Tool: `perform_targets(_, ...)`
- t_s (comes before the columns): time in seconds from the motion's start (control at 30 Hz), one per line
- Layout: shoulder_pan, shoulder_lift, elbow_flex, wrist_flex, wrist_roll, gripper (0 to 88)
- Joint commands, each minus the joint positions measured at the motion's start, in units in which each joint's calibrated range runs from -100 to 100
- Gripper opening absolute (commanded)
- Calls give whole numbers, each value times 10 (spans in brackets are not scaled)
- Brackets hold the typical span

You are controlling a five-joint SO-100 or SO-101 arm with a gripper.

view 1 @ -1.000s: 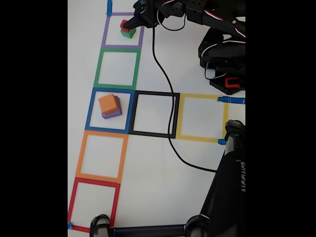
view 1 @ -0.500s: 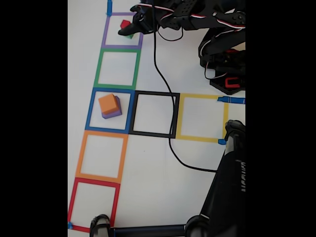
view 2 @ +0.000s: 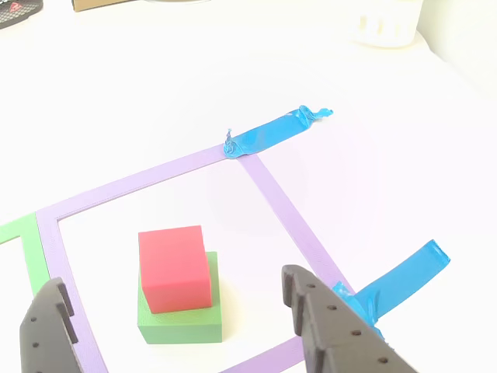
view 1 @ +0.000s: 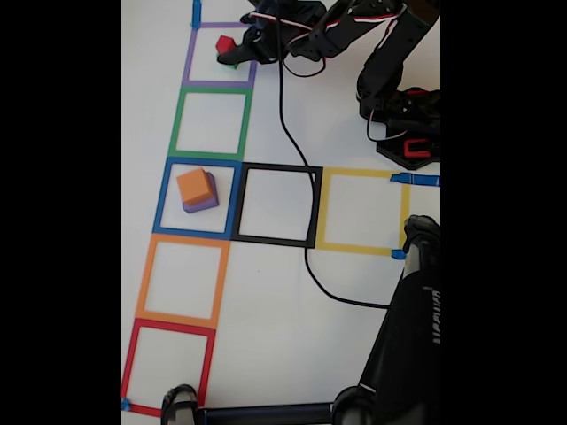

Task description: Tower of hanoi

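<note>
The red cube [view 2: 175, 268] sits on top of the green cube [view 2: 182, 322] inside the purple tape square [view 2: 272, 194]. My gripper [view 2: 172, 278] is open, with one finger on each side of this small stack and a clear gap on both sides. In the fixed view the red cube [view 1: 225, 44] and a sliver of the green cube [view 1: 232, 65] lie at the top, with the gripper [view 1: 241, 50] just to their right. The orange cube [view 1: 194, 184] rests on the purple cube [view 1: 203, 205] in the blue tape square.
A column of tape squares runs down the left: purple, green [view 1: 211, 124], blue [view 1: 162, 197], orange [view 1: 182, 281], red [view 1: 168, 367]. Black [view 1: 276, 204] and yellow [view 1: 363, 211] squares extend right. A black cable [view 1: 297, 150] crosses the mat. The arm base [view 1: 403, 124] and a dark stand [view 1: 399, 354] are on the right.
The gripper has drawn back a little to the right from over the red cube, and the arm behind it has risen. The cubes have not moved.
</note>
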Motion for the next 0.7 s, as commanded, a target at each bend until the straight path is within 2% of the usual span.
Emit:
perform_targets(0.0, -3, 33, -28, -52, 0, 310)
perform_targets(0.27, -18, 103, -64, -91, 0, 292)
perform_targets(0.67, -40, 143, -97, -93, 0, 225)
